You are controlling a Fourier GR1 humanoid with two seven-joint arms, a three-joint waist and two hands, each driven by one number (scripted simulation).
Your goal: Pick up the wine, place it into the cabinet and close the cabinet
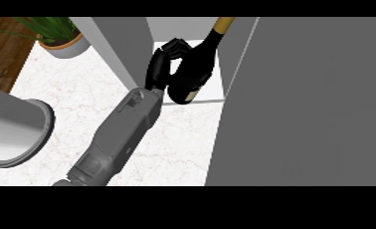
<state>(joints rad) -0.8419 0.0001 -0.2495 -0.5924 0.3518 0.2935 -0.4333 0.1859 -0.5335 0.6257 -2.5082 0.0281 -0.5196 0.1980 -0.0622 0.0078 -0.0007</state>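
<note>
Holding the wine [197,68] inside the cabinet [125,49], hand [163,62] curled around it.
Bottle's tilted, so letting go now might tip it against the door [294,103] beside it.

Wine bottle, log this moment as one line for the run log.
phase: placing | robot hand: curled round wine bottle | bottle: tilted, in cabinet opening | cabinet door: open | other hand: not in view

white marble counter [81,98] – potted plant [58,36] and grey pot [22,133] on it.
</note>
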